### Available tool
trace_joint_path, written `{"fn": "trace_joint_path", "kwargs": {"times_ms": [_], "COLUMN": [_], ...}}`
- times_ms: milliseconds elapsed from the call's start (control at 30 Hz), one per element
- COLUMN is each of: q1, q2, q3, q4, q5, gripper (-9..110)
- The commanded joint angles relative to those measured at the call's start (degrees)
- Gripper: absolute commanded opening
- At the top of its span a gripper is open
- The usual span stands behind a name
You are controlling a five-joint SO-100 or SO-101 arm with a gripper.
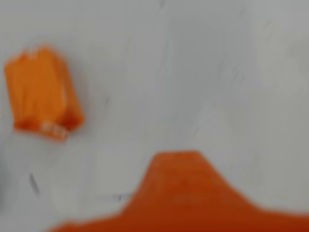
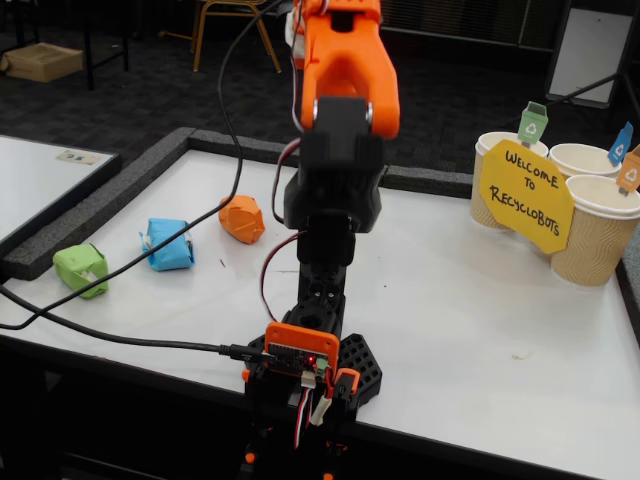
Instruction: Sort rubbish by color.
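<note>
Gripper (image 1: 178, 193) showing in the blurred wrist view only as an orange jaw part at the bottom edge; clenched or released, cannot tell. Hovering over bare white table (image 1: 193, 72), orange wad (image 1: 42, 94) lying up-left, apart from it.

In the fixed view, lying in a row toward the table's left raised edge: orange wad (image 2: 242, 218), light blue wad (image 2: 168, 244), green wad (image 2: 81, 269). Leaving wide open surface between arm (image 2: 340, 130) and cups (image 2: 600, 230). Reading on the yellow sign (image 2: 525, 195): "WELCOME TO RECYCLOBOTS".

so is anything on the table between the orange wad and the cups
Nothing lying on the table does. In the fixed view the orange wad sits left, the cups far right, with bare white table between. Only the arm itself rises in front of that stretch.
</note>
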Motion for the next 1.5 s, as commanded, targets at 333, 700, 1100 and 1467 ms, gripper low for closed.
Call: {"fn": "trace_joint_path", "kwargs": {"times_ms": [333,700,1100,1467], "q1": [-12.22,-23.73,-37.18,-37.09], "q2": [-15.29,-17.23,-21.01,-21.53], "q3": [-22.32,-27.86,-26.02,-16.52], "q4": [2.11,2.55,3.52,4.83], "q5": [-1.05,-2.02,-17.75,-56.95], "gripper": [0,0,0,0]}}
